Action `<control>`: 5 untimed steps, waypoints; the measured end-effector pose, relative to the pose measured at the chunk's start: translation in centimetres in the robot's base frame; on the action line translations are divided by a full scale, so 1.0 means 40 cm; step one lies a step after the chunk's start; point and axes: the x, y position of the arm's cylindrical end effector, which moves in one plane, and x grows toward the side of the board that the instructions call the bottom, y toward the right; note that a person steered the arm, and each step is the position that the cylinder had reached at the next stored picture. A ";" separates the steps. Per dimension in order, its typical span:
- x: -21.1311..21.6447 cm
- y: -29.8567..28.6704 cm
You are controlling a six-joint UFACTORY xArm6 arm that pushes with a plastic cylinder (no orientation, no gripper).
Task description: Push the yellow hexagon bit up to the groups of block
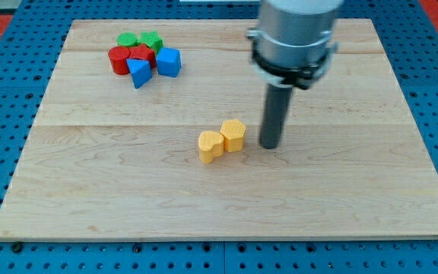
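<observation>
Two yellow blocks sit touching near the board's centre: the yellow hexagon and a yellow heart. My tip, clawless, stands just right of the hexagon. Six blocks cluster near the top-left corner: two red, two green, two blue.

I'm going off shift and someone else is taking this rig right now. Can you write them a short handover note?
My tip rests on the board just to the view's right of the yellow hexagon, close but apparently not touching.
A second yellow block touches the hexagon on its lower left.
The group of red, green and blue blocks sits at the view's upper left.
Done: nothing visible. Left: push the hexagon up to the group.
</observation>
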 end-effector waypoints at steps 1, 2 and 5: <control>-0.112 -0.189; -0.062 -0.154; -0.116 -0.316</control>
